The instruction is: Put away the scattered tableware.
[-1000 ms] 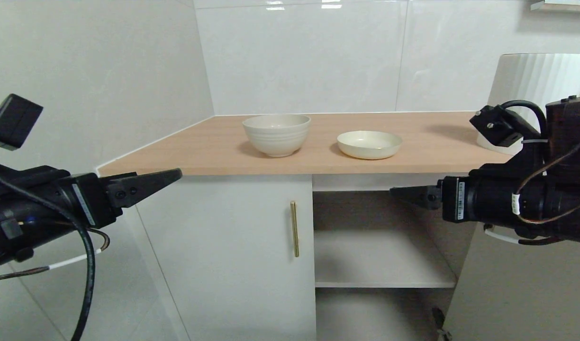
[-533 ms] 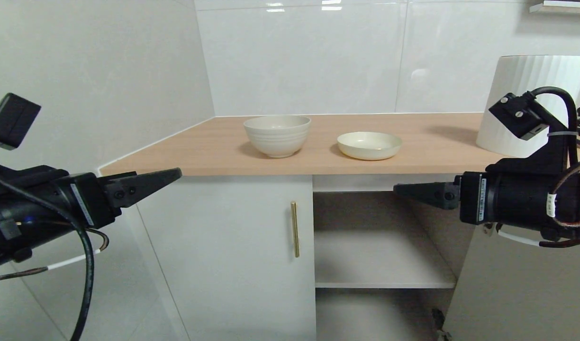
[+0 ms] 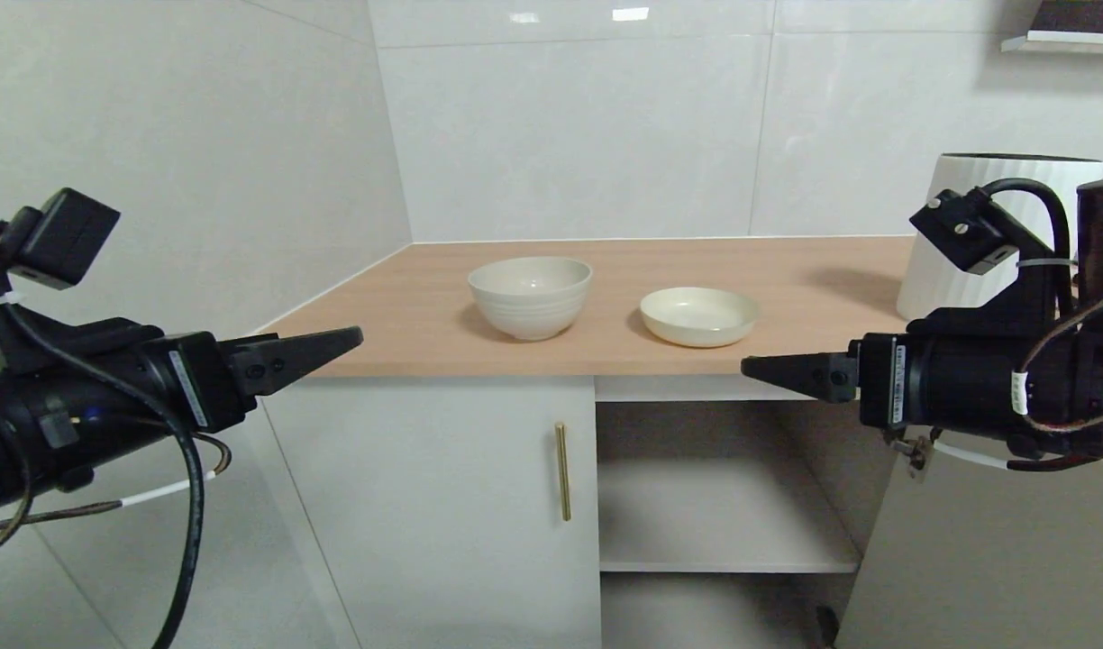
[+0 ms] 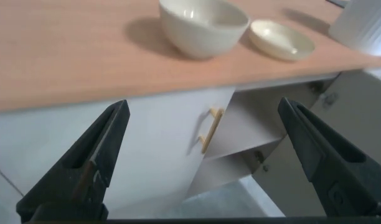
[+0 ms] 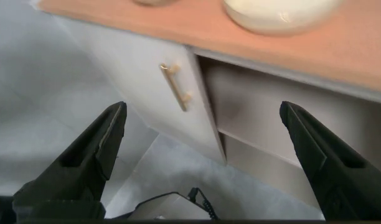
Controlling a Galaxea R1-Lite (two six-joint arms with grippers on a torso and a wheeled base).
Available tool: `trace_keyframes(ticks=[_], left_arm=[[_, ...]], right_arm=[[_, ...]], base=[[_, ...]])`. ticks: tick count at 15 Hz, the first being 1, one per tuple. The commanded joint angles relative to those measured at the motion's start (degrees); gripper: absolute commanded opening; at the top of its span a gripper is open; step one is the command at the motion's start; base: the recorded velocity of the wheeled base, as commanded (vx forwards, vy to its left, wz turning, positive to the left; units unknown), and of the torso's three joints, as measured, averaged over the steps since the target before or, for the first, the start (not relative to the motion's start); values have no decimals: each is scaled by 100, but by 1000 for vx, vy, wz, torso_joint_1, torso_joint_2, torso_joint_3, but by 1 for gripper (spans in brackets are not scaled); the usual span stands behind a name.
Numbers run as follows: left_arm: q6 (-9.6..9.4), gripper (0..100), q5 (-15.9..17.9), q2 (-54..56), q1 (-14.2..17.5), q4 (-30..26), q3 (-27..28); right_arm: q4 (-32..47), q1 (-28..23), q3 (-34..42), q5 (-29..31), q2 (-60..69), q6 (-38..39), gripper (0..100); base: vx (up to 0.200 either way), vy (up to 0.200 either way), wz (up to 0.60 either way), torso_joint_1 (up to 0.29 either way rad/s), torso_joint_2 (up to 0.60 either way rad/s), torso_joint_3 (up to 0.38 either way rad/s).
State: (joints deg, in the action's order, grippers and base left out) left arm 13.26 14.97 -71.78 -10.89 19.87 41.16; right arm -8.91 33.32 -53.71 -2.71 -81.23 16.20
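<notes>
Left gripper point(image 3: 357, 336) is held out in front of the cabinet's left side, about level with the counter edge. Its fingers are spread wide and hold nothing. Right gripper point(image 3: 746, 365) is opposite on the right side, level with the top of the open compartment point(image 3: 696, 433), also spread wide and empty. Both point forward and touch nothing.

Cabinet front: closed white cabinet door point(image 3: 443, 505) on the left, with an upright brass handle point(image 3: 562, 470) near its right edge. Right of that door the compartment stands open, with one white shelf point(image 3: 727, 518) across it. A swung-open door panel point(image 3: 966, 559) is at the far right, below the right arm.

Wooden countertop point(image 3: 407, 311) is on top. A cream ribbed bowl point(image 3: 530, 296) sits upright on it, roughly above the closed door's right part and set back from the front edge. A shallow cream dish point(image 3: 698, 315) sits to the bowl's right, near it but apart, above the open compartment. The left wrist view shows the bowl point(image 4: 204, 26) and dish point(image 4: 282, 39) side by side, not touching.

White ribbed container point(image 3: 939, 261) stands at the countertop's right end, partly hidden by the right arm. White tiled wall point(image 3: 569, 135) runs behind the counter and along its left side.
</notes>
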Motion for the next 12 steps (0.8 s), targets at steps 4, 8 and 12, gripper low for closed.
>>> trace_keyframes(ticks=[4, 8, 12], left_arm=[[1, 100, 6, -469, -54, -18, 349], [10, 100, -20, -1400, -265, -396, 1175], [238, 100, -56, -2068, -467, -1231, 2133]], right_arm=[[3, -194, -25, -11, -139, -64, 100], [-436, -370, -87, -28, -499, -82, 100], [-770, -510, -96, -46, -904, -434, 100]], base=[[0, 0, 0, 177, -476, -290], [0, 0, 0, 189, -463, -281], [0, 0, 0, 143, -332, -195]])
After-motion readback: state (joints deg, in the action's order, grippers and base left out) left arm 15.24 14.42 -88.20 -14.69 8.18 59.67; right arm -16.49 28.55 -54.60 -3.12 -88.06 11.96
